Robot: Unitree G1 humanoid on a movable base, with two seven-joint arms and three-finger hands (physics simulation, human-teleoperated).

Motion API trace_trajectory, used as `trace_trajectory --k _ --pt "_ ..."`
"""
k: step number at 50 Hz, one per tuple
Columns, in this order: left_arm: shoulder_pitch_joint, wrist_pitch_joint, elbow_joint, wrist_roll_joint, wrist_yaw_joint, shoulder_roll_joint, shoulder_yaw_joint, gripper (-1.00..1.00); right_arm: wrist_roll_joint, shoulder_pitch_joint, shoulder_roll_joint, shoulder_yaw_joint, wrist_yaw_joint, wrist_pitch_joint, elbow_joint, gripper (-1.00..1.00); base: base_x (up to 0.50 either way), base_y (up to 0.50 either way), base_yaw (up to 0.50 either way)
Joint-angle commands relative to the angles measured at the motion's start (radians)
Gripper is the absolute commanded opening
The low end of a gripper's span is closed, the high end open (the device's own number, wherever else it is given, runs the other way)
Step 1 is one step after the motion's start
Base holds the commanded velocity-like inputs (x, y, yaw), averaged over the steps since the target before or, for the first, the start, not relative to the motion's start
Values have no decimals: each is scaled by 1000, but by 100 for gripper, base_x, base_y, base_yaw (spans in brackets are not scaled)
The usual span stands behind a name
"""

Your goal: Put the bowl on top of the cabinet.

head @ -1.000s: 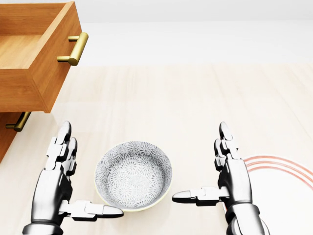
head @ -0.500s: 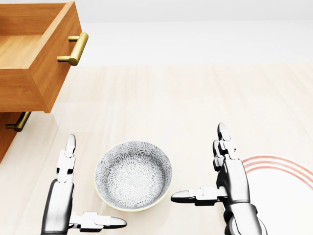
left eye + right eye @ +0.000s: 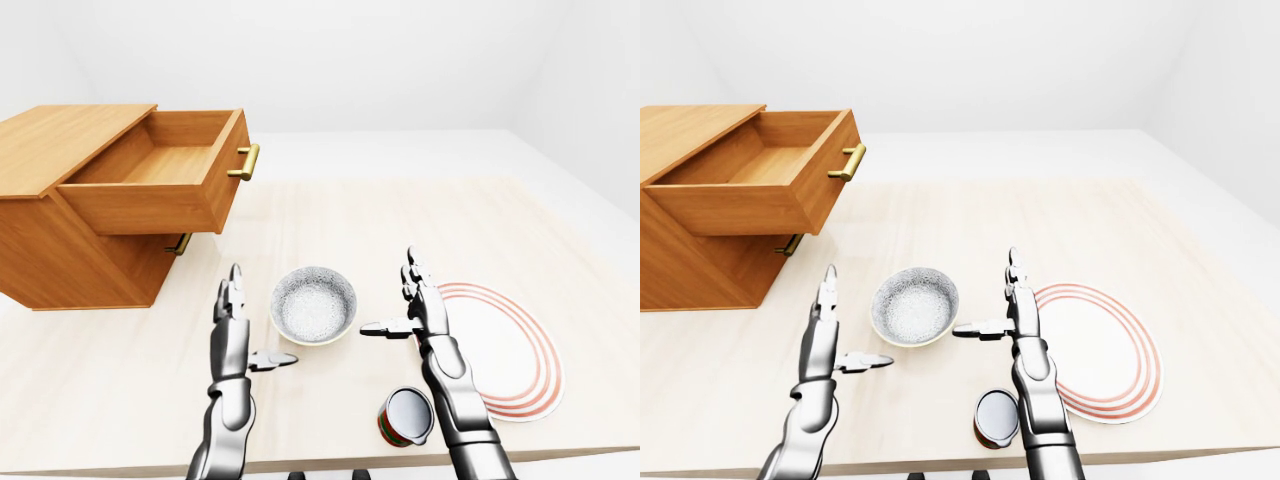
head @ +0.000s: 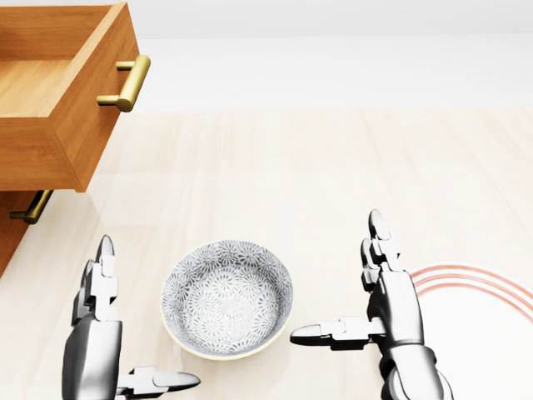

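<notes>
Left robot hand (image 4: 104, 333) shifted lower-left since earlier, fingers spread wide, right robot hand (image 4: 379, 296) likewise wide, bowl (image 4: 226, 297) unmoved between them on surface (image 4: 291, 183).

My left hand (image 4: 104, 333) slid down-left in head view, farther from the bowl (image 4: 226, 297), fingers spread; my right hand (image 4: 379, 304) edged slightly closer.

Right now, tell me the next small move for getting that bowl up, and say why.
Probably bring both hands inward until they touch the bowl. It sits upright on the table between the open left hand and the open right hand, and neither hand's fingers touch its rim yet. The cabinet top is bare.
</notes>
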Motion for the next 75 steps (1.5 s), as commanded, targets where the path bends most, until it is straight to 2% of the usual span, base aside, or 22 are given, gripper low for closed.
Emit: trace_trajectory --k 1,5,22,32,41,50,62,75 --pt "9 0 26 107 93 7 -4 100 0 -5 -1 -1 1 -6 15 100 0 0 0" --pt "18 0 31 155 136 10 -11 100 -3 -8 0 1 1 -10 24 100 0 0 0" --pt "-7 0 80 228 227 -6 -78 100 -8 -12 3 8 3 -16 33 100 0 0 0" --pt "-30 0 123 274 227 -11 -121 100 -7 -10 2 8 7 -14 28 100 0 0 0" --pt "-59 0 183 319 227 -7 -123 100 -9 -7 4 11 7 -16 25 100 0 0 0" --pt "-90 0 258 352 227 -8 -121 100 -12 12 7 18 8 1 -20 100 0 0 0" --pt "-121 0 316 424 227 -8 -131 100 -11 3 6 15 11 -10 4 100 0 0 0" --pt "-122 0 294 478 227 -13 -158 100 -10 -3 5 14 12 -10 12 100 0 0 0"
